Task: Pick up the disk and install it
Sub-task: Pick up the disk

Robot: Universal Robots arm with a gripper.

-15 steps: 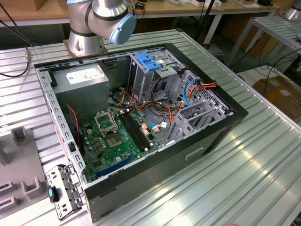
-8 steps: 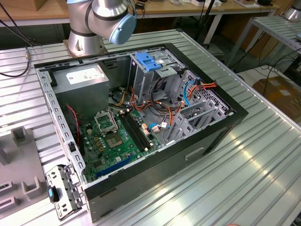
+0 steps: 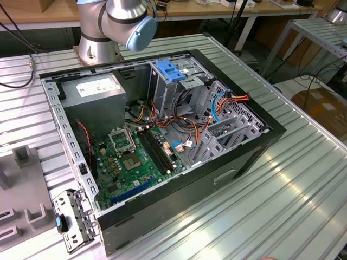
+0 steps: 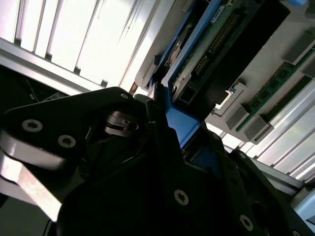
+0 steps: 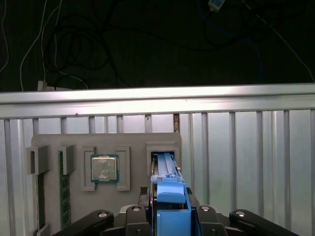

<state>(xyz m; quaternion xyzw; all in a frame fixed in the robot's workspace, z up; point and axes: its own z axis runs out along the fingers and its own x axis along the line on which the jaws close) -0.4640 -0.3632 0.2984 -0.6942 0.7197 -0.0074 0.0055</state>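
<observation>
fingers (image 5: 144, 199) of my gripper (image 5: 169, 201) are closed snug on the disk (image 5: 166, 169), one on each side of its bright blue edge. in the first wrist view the disk stands on its thin side in a slot of the grey holder tray (image 5: 49, 142) on the ribbed metal table (image 5: 246, 147), near a square processor chip (image 5: 104, 168) in its own pocket. in the second wrist view i see the disk's green circuit board (image 4: 209, 46) beside the blue rail, and the exterior view shows the open computer case (image 3: 260, 146).
</observation>
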